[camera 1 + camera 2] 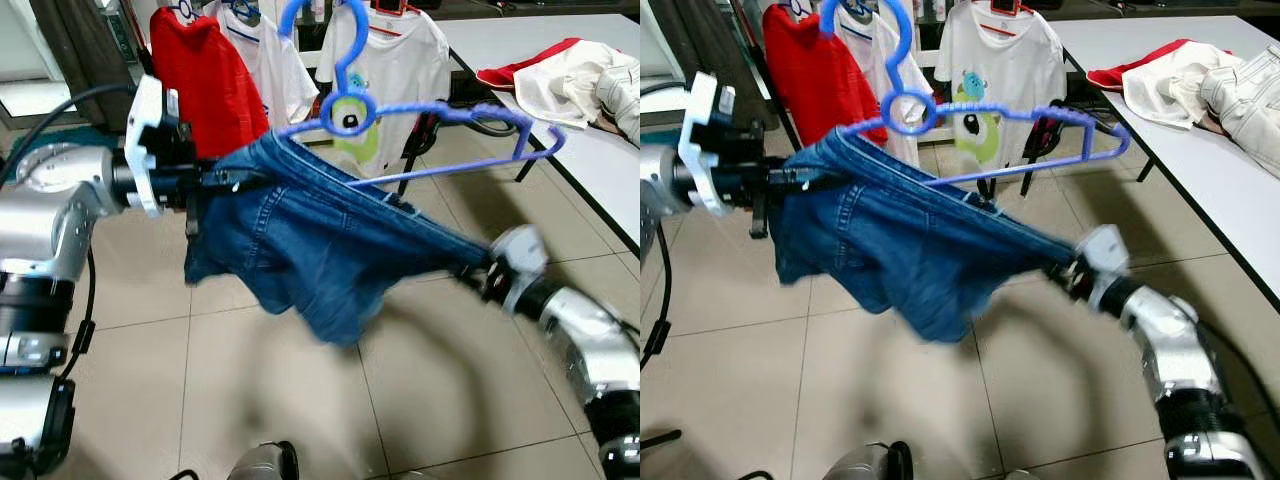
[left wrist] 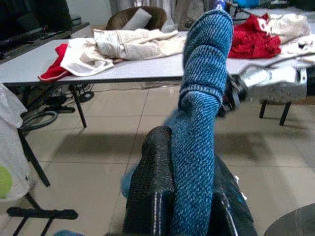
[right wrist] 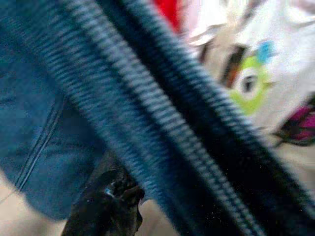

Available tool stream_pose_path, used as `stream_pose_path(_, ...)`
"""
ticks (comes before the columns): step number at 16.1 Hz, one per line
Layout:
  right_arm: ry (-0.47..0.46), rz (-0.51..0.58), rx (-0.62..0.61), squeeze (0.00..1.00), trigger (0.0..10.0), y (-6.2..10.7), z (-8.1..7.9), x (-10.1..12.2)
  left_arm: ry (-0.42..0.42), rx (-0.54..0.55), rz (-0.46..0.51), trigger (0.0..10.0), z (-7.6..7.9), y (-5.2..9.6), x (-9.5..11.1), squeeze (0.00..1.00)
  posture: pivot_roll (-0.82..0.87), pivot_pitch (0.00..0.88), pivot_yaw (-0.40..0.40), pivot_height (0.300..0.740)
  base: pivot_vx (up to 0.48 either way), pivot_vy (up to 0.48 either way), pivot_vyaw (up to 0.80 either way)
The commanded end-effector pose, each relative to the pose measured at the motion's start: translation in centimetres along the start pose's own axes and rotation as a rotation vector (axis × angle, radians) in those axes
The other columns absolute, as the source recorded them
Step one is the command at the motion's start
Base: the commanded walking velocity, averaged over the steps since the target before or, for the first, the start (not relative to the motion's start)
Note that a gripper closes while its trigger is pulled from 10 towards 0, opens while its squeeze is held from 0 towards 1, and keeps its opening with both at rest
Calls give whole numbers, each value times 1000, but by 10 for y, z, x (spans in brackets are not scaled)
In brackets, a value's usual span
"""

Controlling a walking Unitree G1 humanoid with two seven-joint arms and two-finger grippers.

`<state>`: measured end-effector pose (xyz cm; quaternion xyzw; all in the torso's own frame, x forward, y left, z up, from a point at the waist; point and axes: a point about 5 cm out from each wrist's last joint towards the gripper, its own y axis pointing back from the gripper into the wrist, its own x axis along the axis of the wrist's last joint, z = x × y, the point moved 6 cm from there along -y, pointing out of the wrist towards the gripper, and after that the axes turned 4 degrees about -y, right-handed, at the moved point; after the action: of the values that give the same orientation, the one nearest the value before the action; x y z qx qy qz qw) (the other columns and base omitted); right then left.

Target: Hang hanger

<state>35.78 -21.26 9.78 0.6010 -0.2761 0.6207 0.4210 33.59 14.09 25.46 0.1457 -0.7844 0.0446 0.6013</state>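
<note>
One blue plastic clothes hanger (image 1: 430, 120) is held in the air between the two arms, its hook (image 1: 340, 45) pointing up and only its left end tucked into the waist of one pair of blue denim shorts (image 1: 320, 240). The shorts sag below the hanger over a beige tiled floor (image 1: 420, 390).

The left gripper (image 1: 215, 183) has its black fingers (image 2: 152, 196) pressed together on one end of the denim waistband; the left wrist view shows the ribbed blue cloth pinched between them. The right gripper (image 1: 480, 268) meets the opposite end of the waistband, where the cloth is drawn taut. In the right wrist view one black finger (image 3: 106, 201) lies against the blurred denim, but whether the pair is clamped cannot be told.

Behind the hanger hang three garments: one red shirt (image 1: 200, 80), one white shirt with blue trim (image 1: 270, 60), and one white T-shirt printed with a green one-eyed cartoon figure (image 1: 385, 60). They stand directly beyond the hook.

To the robot's right is one long white table on black legs (image 1: 610, 180), bearing a heap of red and cream clothes (image 1: 560, 75). No writing can be read.
</note>
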Motion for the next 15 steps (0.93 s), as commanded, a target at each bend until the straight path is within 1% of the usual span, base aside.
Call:
stream_pose_path(1, -57, -76, -237, 0, 0, 34, 48, -22, -66, 98, -12, 0, -12, 25, 13, 0, -71, 65, 70, 740, 0, 0, 0)
stream_pose_path(3, -44, -44, -370, 0, 0, 43, 72, -13, -52, 105, -40, 0, -6, 29, 4, 0, -73, 64, 71, 740, 0, 0, 0)
stream_pose_path(4, -20, -20, -436, 0, 0, 50, 85, -4, -37, 100, -64, 0, 1, 31, -5, 0, -76, 63, 74, 740, 0, 0, 0)
stream_pose_path(5, 2, 4, -480, 0, 0, 54, 94, 5, -33, 85, -114, 0, 10, 32, -19, 0, -76, 60, 72, 740, 0, 0, 0)
stream_pose_path(6, 12, 32, -506, 0, 0, 56, 102, 15, -31, 79, -190, 0, 17, 35, -37, 0, -77, 58, 72, 740, 0, 0, 0)
stream_pose_path(7, 14, 38, -509, 0, 0, 57, 103, 18, -31, 81, -211, 0, 18, 36, -43, 0, -78, 56, 71, 740, 0, 0, 0)
stream_pose_path(9, 33, 58, -531, 0, 0, 60, 112, 30, -25, 104, -284, 0, 24, 42, -63, 0, -80, 49, 68, 740, 0, 0, 0)
stream_pose_path(10, 42, 68, -532, 0, 0, 60, 114, 34, -25, 117, -319, 0, 25, 45, -71, 0, -81, 46, 67, 740, 0, 0, 0)
stream_pose_path(13, 66, 74, -526, 0, 0, 57, 116, 43, -39, 116, -365, 0, 31, 47, -82, 0, -83, 39, 66, 740, 0, 0, 0)
stream_pose_path(14, 74, 82, -522, 0, 0, 55, 117, 48, -54, 101, -409, 0, 35, 49, -90, 0, -84, 35, 66, 740, 0, 0, 0)
stream_pose_path(15, 79, 86, -520, 0, 0, 54, 117, 51, -67, 95, -433, 0, 37, 50, -94, 0, -84, 35, 66, 740, 0, 0, 0)
